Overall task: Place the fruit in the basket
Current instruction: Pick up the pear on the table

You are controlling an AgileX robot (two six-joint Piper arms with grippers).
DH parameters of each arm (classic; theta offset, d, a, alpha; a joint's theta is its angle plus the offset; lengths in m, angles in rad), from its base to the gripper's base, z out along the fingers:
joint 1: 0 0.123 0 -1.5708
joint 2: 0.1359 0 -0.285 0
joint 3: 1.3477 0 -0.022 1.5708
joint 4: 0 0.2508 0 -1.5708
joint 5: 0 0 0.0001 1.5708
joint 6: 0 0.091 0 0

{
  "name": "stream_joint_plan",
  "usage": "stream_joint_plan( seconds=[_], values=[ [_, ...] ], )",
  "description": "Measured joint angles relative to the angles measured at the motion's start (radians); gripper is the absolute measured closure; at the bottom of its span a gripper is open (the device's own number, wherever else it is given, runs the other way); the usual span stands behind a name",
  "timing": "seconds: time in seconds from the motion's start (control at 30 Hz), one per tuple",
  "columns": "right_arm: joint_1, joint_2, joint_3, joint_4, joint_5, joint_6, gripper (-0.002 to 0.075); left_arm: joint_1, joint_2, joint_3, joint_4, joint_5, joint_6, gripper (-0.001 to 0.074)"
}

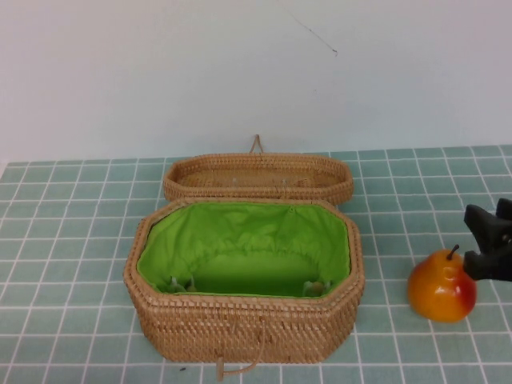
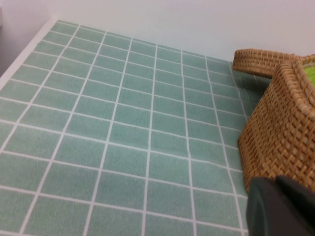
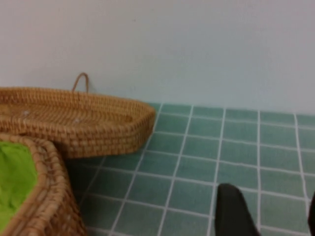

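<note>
The pear (image 1: 442, 286), yellow-orange with a red blush and a dark stem, stands upright on the tiled table to the right of the basket. The basket (image 1: 244, 320), tan wicker with green lining, stands open in the middle; it also shows in the left wrist view (image 2: 280, 132) and the right wrist view (image 3: 47, 196). My right gripper (image 1: 478, 240) is open, just right of and above the pear, holding nothing; one of its fingers (image 3: 231, 211) shows over bare tiles. My left gripper (image 2: 275, 183) is shut and empty, raised above the table in front and to the left of the basket, outside the high view.
The shallow wicker lid (image 1: 256, 188) lies behind the basket, touching its back rim; it shows in both wrist views (image 2: 256, 61) (image 3: 74, 118). A pale wall bounds the table's far side. Green tiles (image 1: 72, 240) stretch left of the basket.
</note>
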Motion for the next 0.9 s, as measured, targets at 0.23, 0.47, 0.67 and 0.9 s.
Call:
stream_joint_plan(
  seconds=[0.23, 0.47, 0.67, 0.9],
  values=[
    [0.000, 0.199, 0.125, -0.046, -0.450, 0.128, 0.0394, 0.000, 0.000, 0.000, 0.000, 0.000, 0.000, 0.0735],
    [0.000, 0.381, 0.147, -0.122, -0.602, 0.163, 0.0394, 0.000, 0.000, 0.000, 0.000, 0.000, 0.000, 0.0735],
    [0.000, 0.483, 0.147, -0.132, -0.710, 0.215, 0.0400, 0.000, 0.000, 0.000, 0.000, 0.000, 0.000, 0.0735],
    [0.000, 0.501, 0.137, -0.140, -0.607, 0.218, 0.0417, 0.000, 0.000, 0.000, 0.000, 0.000, 0.000, 0.0735]
  ],
)
